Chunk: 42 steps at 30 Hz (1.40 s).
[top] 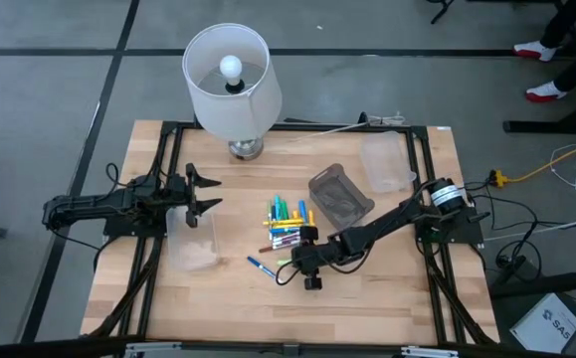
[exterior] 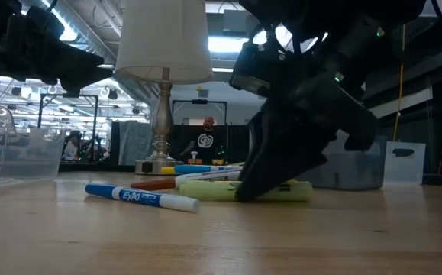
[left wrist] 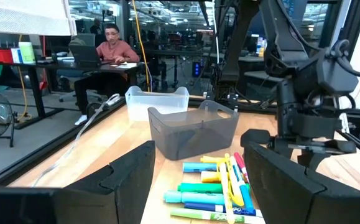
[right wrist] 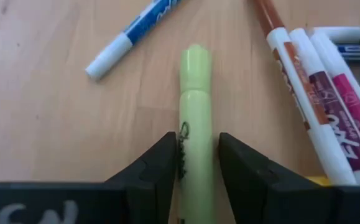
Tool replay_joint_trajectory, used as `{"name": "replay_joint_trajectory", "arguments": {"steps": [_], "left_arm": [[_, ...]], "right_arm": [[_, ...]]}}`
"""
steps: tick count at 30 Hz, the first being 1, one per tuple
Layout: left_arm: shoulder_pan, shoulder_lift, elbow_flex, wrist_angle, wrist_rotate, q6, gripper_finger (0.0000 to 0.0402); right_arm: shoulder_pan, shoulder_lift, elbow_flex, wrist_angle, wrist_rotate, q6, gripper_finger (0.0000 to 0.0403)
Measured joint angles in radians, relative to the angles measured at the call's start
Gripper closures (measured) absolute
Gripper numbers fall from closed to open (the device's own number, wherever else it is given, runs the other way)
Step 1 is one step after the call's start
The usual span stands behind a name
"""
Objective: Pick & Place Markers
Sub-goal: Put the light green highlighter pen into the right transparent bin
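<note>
One lamp (top: 230, 85) with a white shade stands at the far edge of the wooden table (top: 387, 298) and serves as the reference point here.

Three clear plastic bins are present. One grey-tinted bin (top: 340, 196) lies to the right of the lamp, toward the table's middle. One clear bin (top: 386, 161) sits farther right, near the far edge. One clear bin (top: 192, 239) sits on the left side, nearer the front than the lamp.

The markers (top: 288, 225) lie in one loose pile in front of the lamp, just beside the grey-tinted bin. The exact count cannot be told; green, blue, yellow and pink ones show. One blue marker (top: 261, 265) lies apart from the pile, toward the front.

The right gripper (top: 300, 261) is low at the front edge of the pile. Its jaws straddle one yellow highlighter (right wrist: 194, 118), which lies flat on the table.

The left gripper (top: 206, 192) hovers over the left bin, left of the lamp. Its jaws are spread and hold nothing.

One seated person (left wrist: 108, 53) shows in the room beyond the table.
</note>
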Motion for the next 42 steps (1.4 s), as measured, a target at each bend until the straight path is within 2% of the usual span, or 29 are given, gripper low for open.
{"name": "replay_joint_trajectory", "arguments": {"steps": [8,11,15,23,30,38,42], "left_arm": [[0.000,0.000,0.000,0.000,0.000,0.000,0.0160],[0.000,0.000,0.000,0.000,0.000,0.000,0.0160],[0.000,0.000,0.000,0.000,0.000,0.000,0.0160],[0.000,0.000,0.000,0.000,0.000,0.000,0.0160],[0.000,0.000,0.000,0.000,0.000,0.000,0.0160],[0.000,0.000,0.000,0.000,0.000,0.000,0.0160],[0.000,0.000,0.000,0.000,0.000,0.000,0.0160]], "right_arm": [[0.000,0.016,0.000,0.009,0.005,0.046,0.0282],[0.000,0.016,0.000,0.008,0.004,0.067,0.0295],[-0.001,0.016,0.000,0.007,0.002,0.087,0.0335],[-0.004,0.005,0.000,0.007,-0.010,0.115,0.0336],[-0.019,-0.083,-0.003,-0.018,-0.033,0.104,0.0336],[-0.020,-0.198,-0.003,-0.015,-0.009,0.072,0.0336],[-0.020,-0.255,-0.003,-0.011,0.037,0.071,0.0336]]}}
